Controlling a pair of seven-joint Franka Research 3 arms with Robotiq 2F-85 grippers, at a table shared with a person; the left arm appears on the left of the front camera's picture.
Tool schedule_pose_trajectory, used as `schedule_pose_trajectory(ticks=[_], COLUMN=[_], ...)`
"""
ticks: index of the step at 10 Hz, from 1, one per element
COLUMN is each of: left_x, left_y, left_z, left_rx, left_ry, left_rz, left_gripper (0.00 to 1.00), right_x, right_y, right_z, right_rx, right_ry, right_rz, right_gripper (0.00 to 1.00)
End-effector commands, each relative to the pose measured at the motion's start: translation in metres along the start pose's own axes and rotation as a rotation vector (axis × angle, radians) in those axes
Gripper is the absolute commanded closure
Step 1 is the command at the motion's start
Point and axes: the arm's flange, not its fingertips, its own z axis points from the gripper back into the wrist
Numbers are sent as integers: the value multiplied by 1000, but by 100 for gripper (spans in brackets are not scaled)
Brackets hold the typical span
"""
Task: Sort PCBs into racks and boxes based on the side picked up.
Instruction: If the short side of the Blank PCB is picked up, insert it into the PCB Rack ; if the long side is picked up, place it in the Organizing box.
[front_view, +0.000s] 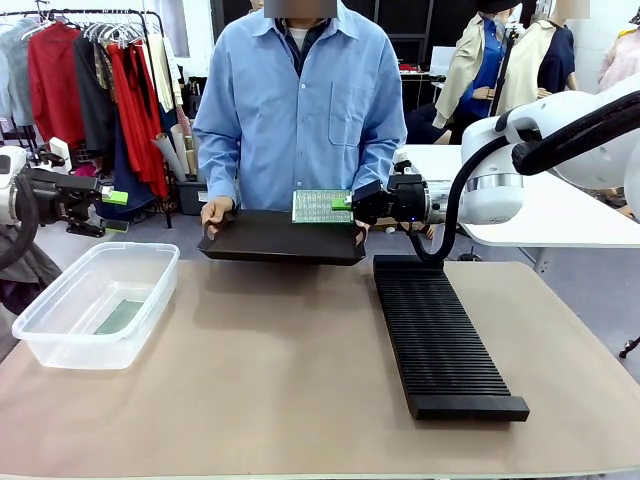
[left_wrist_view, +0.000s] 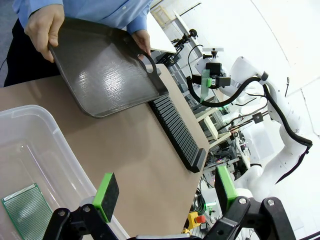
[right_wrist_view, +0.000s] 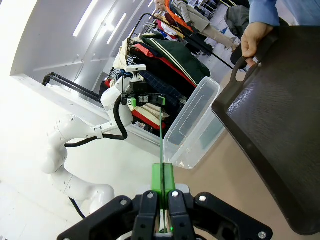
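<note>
— Any words, numbers or logos you can read?
— None. The PCB (front_view: 320, 206) face shows a fine dot pattern, too small to tell any print.
— The rack (front_view: 440, 330), the tub (front_view: 65, 345)?
— No marking I can read on either.

I see a speckled pale-green board (front_view: 318, 206), a darker green board (front_view: 120, 317), a colourless tub (front_view: 60, 335), a black ribbed rack (front_view: 440, 340), and a tan tabletop (front_view: 290, 400).
</note>
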Motion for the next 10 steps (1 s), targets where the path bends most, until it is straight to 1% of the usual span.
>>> schedule_pose_trajectory(ticks=[1,3,4,6,7,9,10], left_x=[0,0,0,0,0,0,0], left_y=[-1,-1,-1,-1,-1,-1,-1], left_z=[1,1,1,1,1,1,1], left_rx=[5,5,5,5,5,5,5], left_ry=[4,4,4,4,4,4,4], left_rz=[-3,-3,-3,-3,-3,-3,-3], left_gripper=[0,0,0,0,0,0,0], right_x=[0,0,4,4,-2,-15,-24], right_y=[1,0,-2,-4,-6,-6,-8], right_z=[-1,0,6,29,44,76,94], right_rx=[2,0,-36,-62,-49,-37,0], right_ry=[-1,0,38,80,109,73,59], right_rz=[1,0,65,164,208,271,274], right_gripper=[100,100,100,100,100,100,100])
